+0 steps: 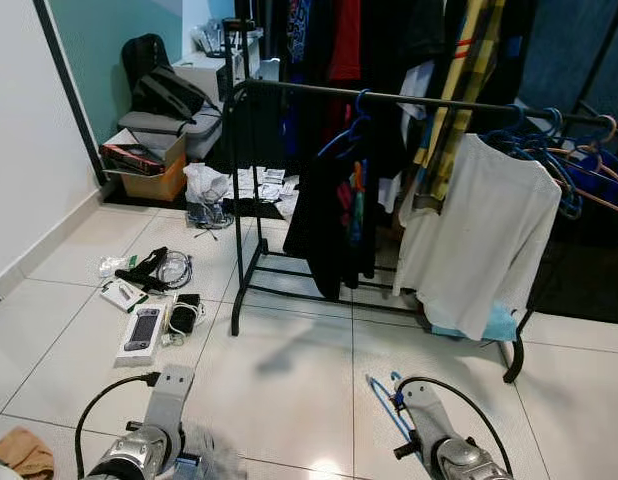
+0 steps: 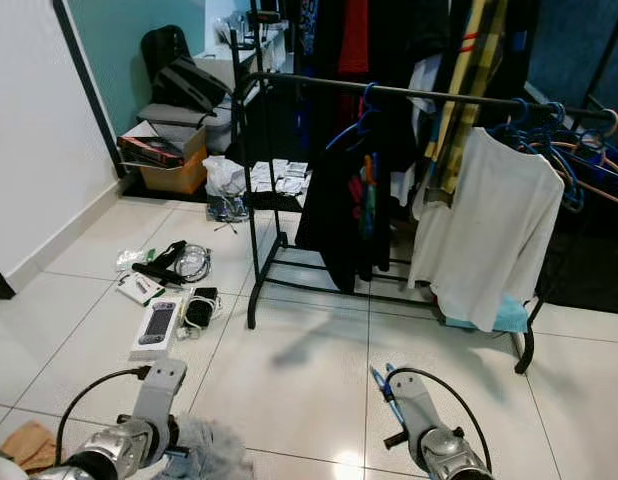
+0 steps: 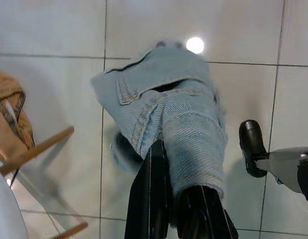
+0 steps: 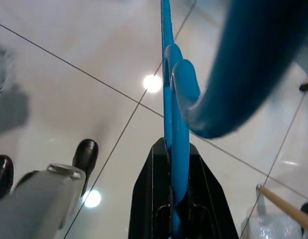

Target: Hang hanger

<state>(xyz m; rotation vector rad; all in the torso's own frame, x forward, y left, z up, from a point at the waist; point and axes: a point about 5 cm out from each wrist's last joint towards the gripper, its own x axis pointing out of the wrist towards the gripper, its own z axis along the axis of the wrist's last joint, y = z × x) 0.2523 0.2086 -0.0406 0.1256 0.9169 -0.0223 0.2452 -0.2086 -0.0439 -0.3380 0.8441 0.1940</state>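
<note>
Right gripper (image 4: 174, 199) is clamped on a blue hanger (image 4: 180, 124); the plastic runs straight down between the two black fingers, and its hook end curls up close to the wrist camera. Left gripper (image 3: 179, 209) is closed on a light denim garment (image 3: 169, 119), which drapes over the fingers and hangs above the tiled floor (image 1: 289, 370). From the head views both arms are low with forearms pointing forward, and a short blue piece of the hanger sticks out just beside the right wrist at (image 1: 384, 398). The clothes rack (image 1: 389, 98) stands ahead, well apart from both grippers, with its black top rail running across. A dark garment (image 1: 329, 220) and a white shirt (image 1: 479, 240) already hang on it, with a bunch of spare blue hangers (image 1: 549, 150) at the right end. My read: this is the carry/approach phase, nothing hung yet. Next move needs the denim and the hanger brought together, right arm still low; hook turned over the bar only after that, probably in the gap between the dark garment and the white shirt. The denim isn't threaded on the hanger yet. Floor clutter (image 1: 154, 300) lies to the left.
</note>
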